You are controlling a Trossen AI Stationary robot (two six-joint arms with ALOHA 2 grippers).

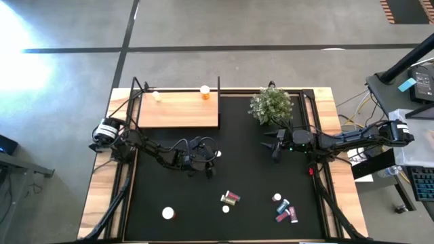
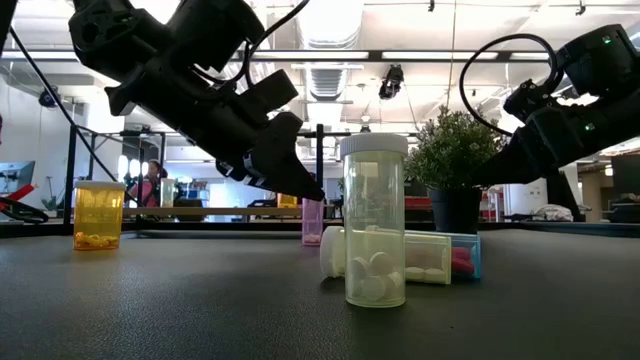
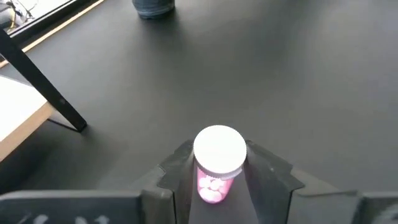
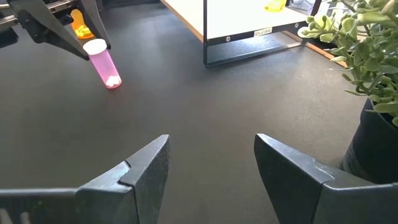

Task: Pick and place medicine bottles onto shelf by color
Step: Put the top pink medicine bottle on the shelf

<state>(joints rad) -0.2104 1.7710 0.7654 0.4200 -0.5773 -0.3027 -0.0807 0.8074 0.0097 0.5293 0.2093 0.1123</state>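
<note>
Now left gripper [image 3: 216,180] clamps pink bottle [image 3: 216,163] just under white cap, mid-mat, near shelf [image 1: 178,110]; lift straight, keep bottle upright, clear black post [image 3: 43,84], set apart from orange ones; right gripper [image 4: 211,165] spread, empty, beside plant [image 1: 271,105]

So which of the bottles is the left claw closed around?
The pink white-capped bottle mid-mat, standing between the left claw's fingers; the other bottles sit untouched.

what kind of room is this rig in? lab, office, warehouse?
Probably an open-plan lab or workshop. The low view shows exposed ceiling ducts and a person in the background; the high view shows a bare concrete floor and a cabled desk beside the table.
</note>
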